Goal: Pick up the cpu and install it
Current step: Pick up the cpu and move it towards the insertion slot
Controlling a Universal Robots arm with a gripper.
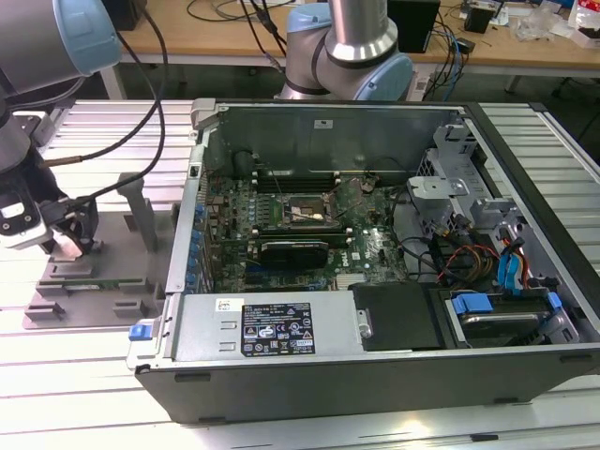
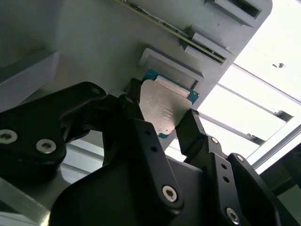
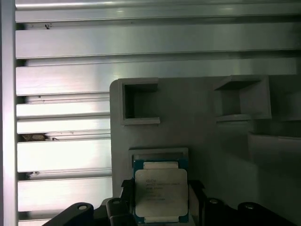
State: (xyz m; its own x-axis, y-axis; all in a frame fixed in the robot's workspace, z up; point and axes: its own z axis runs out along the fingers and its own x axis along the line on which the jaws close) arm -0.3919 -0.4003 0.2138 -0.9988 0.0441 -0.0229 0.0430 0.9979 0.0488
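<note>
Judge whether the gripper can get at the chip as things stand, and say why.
Probably yes: in both wrist views the gripper straddles the chip lying in the grey fixture, with nothing between them to block it.

My arm (image 1: 33,52) descends at the exterior view's left, wrist low. My gripper (image 2: 162,113) points downward, both black fingers (image 2: 141,136) pressed against opposite edges of the cpu (image 2: 164,103).

Open computer case (image 1: 375,386) beside grey fixture plate (image 1: 111,231)
</note>
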